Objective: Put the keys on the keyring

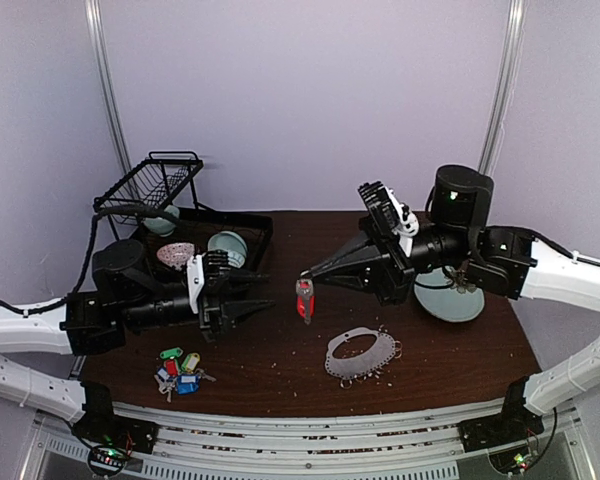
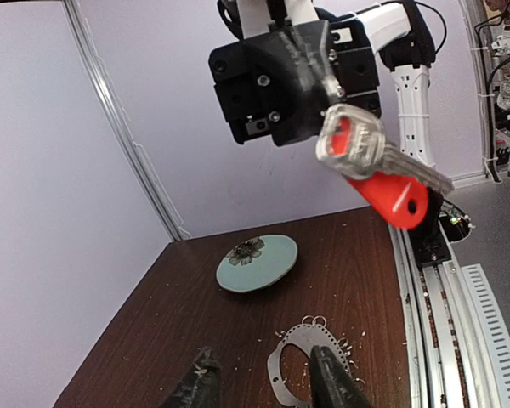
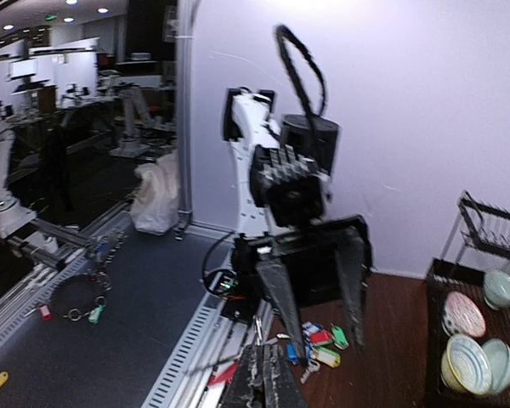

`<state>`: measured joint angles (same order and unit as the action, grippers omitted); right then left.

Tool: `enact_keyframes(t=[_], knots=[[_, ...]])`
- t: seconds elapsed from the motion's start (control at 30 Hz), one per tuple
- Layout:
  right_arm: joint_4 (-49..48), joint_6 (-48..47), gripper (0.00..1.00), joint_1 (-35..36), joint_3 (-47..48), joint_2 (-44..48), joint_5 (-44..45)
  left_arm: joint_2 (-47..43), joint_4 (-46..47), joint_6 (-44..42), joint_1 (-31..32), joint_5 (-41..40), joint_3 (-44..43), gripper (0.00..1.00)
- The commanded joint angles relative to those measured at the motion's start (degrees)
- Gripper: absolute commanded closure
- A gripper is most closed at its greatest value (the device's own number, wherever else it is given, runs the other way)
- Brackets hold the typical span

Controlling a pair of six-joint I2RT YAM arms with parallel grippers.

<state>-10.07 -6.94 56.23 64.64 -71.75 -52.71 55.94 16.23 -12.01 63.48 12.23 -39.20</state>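
One key is off the tabletop (image 1: 280, 385): the red-tagged key (image 2: 376, 170) hangs from the right claw (image 1: 306, 274), which is pinched shut on the key's top end, blade and tag dangling free below. It sits in mid-air between the two arms, up and left of the keyring (image 1: 340, 366). The left claw (image 1: 265, 290) is pointed at it from just beside, jaws apart, nothing between them. The other keys (image 1: 180, 368) are in a loose pile at the near left of the tabletop, well apart from the keyring, which lies flat near the middle. The pale green plate (image 1: 450, 300) behind it isn't the target. Handling guess: the key is light, stiff and slick metal, and the tag pivots, so it'll swing and twist if held by one end only. I'd have the left claw take the flat head or the blade, not the plastic tag. The keyring looks thin and flush to the surface, so it's hard to get under and likely to slide when pushed. The wire rings (image 2: 314, 322) on its rim are tiny and probably springy, so threading needs one claw pinning the loop down.
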Motion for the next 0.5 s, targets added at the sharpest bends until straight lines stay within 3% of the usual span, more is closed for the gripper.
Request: enact_keyframes(t=[0.0, 0.17, 0.3, 0.47], knots=[[2.99, 7.72, 1.0, -3.55, -3.95, 3.41, 28.48, 2.51, -0.96, 3.26, -0.82, -5.19, -0.85, 0.59], [19.96, 20.59, 1.0, -10.41, -4.17, -0.76, 55.81, 8.23, -8.9, 11.27, -6.39, -9.15, -4.49, 0.48], [31.84, 25.09, 1.0, -12.7, -6.53, -4.56, 65.37, 12.71, -13.47, 17.71, -9.06, -11.44, -5.96, 0.44], [35.64, 28.38, 1.0, -13.71, -12.0, -7.22, 71.86, 16.09, -17.5, 22.35, -9.75, -13.94, -6.69, 0.42]])
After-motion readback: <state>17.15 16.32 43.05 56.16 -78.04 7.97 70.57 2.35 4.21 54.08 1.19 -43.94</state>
